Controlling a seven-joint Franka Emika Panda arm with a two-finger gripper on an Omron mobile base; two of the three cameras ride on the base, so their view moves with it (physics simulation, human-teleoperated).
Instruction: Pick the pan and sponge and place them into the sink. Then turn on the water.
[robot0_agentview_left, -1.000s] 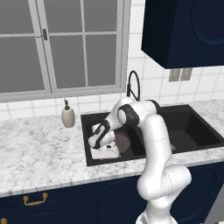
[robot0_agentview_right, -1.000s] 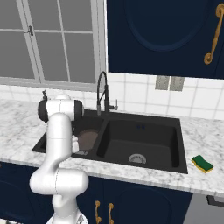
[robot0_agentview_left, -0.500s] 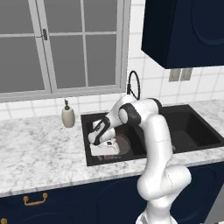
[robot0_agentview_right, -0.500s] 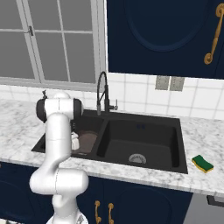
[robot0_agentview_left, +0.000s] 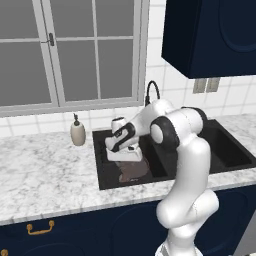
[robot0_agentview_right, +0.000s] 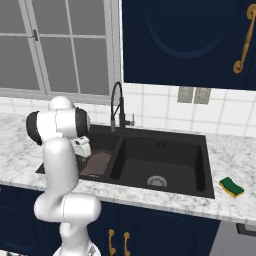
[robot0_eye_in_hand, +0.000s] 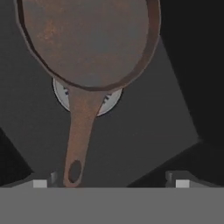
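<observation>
The pan (robot0_eye_in_hand: 89, 41) is lying in the sink's (robot0_agentview_right: 200, 150) left basin, over the drain; the hand (robot0_eye_in_hand: 109, 180) hangs above it, fingers spread, nothing gripped; the sponge (robot0_agentview_right: 230, 186) sits on the counter (robot0_agentview_left: 45, 172), far right, presumably next.

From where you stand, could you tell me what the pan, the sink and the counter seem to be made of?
The pan looks like cast iron or rusted steel: matte, mottled brown. The sink seems black composite or enamel, with hardly any shine. The counter looks like polished white marble with grey veins. It is a render, so these are guesses.
</observation>
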